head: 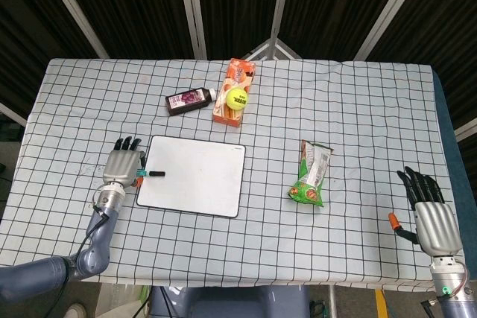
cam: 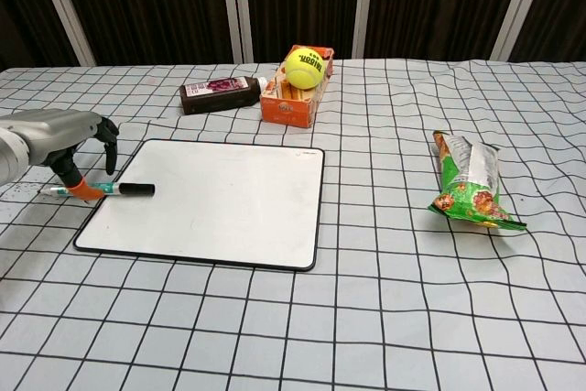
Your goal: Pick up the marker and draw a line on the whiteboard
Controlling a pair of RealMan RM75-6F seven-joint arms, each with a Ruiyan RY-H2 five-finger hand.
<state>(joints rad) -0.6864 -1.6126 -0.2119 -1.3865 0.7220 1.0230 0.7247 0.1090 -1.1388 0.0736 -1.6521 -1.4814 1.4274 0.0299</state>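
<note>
The marker (cam: 121, 189), teal-bodied with a black cap, lies flat with its cap end over the left edge of the whiteboard (cam: 220, 199). My left hand (cam: 64, 135) hangs over the marker's tail end with its fingers apart and pointing down. Its orange thumb tip is right at the barrel, and nothing is gripped. In the head view the left hand (head: 124, 161) covers most of the marker (head: 153, 174), just left of the whiteboard (head: 197, 176). My right hand (head: 431, 215) is far off at the front right corner, fingers spread and holding nothing.
Behind the board lie a dark bottle (head: 190, 100) and an orange box (head: 234, 87) with a tennis ball (head: 238, 96) on it. A green snack bag (head: 311, 174) lies to the right of the board.
</note>
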